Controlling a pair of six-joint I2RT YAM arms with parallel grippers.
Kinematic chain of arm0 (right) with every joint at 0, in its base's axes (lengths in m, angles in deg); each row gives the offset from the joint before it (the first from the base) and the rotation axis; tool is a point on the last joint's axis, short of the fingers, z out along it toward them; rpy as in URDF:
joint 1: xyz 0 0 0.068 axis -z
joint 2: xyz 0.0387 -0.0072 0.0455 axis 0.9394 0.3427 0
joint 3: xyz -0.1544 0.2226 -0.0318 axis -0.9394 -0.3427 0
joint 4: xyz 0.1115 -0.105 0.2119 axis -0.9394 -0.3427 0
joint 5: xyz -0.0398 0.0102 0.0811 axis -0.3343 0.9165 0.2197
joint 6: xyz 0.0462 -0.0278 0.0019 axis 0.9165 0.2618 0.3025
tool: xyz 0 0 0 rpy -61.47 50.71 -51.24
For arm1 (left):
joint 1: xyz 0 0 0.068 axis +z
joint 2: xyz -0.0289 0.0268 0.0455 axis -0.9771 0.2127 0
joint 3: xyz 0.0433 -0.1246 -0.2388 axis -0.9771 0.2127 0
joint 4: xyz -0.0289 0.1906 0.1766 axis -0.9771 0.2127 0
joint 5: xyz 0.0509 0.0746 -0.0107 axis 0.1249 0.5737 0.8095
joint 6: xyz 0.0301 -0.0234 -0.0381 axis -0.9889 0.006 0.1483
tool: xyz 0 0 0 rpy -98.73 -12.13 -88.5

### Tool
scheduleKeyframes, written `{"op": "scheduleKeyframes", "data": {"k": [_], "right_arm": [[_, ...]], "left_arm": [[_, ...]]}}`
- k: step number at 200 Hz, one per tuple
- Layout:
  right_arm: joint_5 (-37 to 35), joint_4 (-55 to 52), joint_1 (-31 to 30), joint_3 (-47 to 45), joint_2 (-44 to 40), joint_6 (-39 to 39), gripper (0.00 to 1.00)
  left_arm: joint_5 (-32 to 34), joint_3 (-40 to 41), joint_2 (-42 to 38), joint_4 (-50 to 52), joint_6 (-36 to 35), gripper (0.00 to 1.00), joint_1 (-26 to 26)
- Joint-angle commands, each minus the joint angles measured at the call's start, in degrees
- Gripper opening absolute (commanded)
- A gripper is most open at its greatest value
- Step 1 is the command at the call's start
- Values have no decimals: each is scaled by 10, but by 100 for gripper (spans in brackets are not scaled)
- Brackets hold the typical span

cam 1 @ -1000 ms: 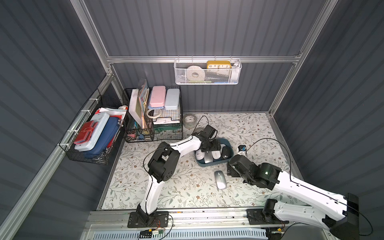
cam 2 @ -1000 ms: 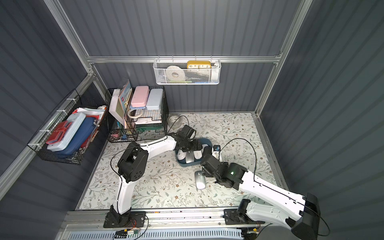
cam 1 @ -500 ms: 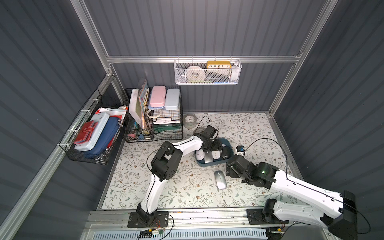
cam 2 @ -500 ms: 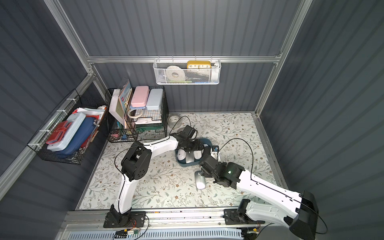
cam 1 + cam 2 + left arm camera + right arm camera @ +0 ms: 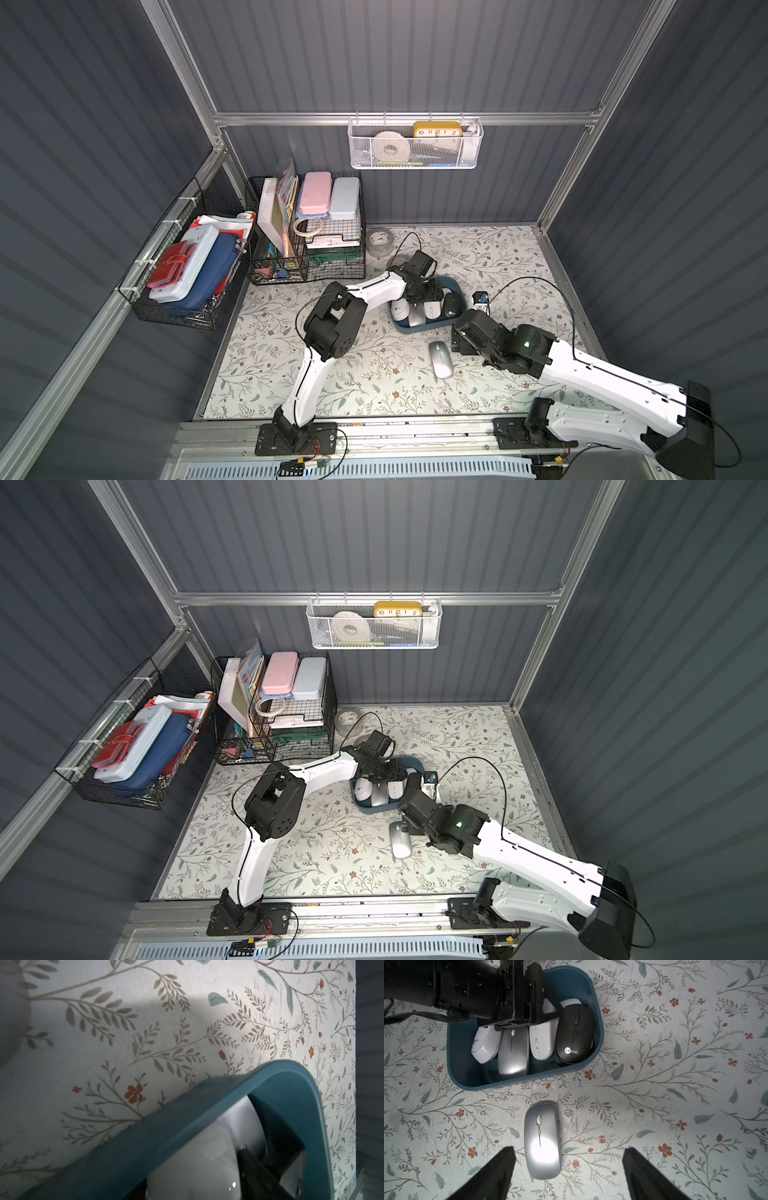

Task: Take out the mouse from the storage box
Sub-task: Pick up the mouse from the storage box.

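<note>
Four computer mice lie side by side in the storage box (image 5: 601, 1028), a shallow teal tub on the flowered table (image 5: 675, 1105). They are a ribbed white mouse (image 5: 485, 1045), a grey mouse (image 5: 513, 1053), a smooth white mouse (image 5: 542, 1043) and a black mouse (image 5: 574, 1034). Their long axes run parallel, from the front of the table toward the back wall.

The left gripper (image 5: 529, 1018) is down inside the box, over the back ends of the grey mouse and the smooth white mouse. Its black body hides those ends, but its fingers are still apart, not yet clamped on a mouse. The left arm is plainly the nearer one.

The right gripper (image 5: 570, 1153) hangs outside the box on its front side, fingers wide apart and holding nothing. It is above a loose grey mouse (image 5: 542, 1140) that lies on the table, near the box but apart from it.
</note>
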Motion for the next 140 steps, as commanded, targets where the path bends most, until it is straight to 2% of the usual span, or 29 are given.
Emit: {"op": "scheduleKeyframes", "data": {"k": [1, 65, 140], "right_arm": [[-4, 4, 1, -7, -4, 10, 87], [-2, 7, 1, -9, 0, 9, 87], [0, 6, 1, -8, 4, 12, 87]], "left_arm": [[10, -1, -2, 20, -7, 66, -3], [35, 11, -40, 26, -10, 53, -4], [54, 15, -107, 41, -13, 53, -7]]}}
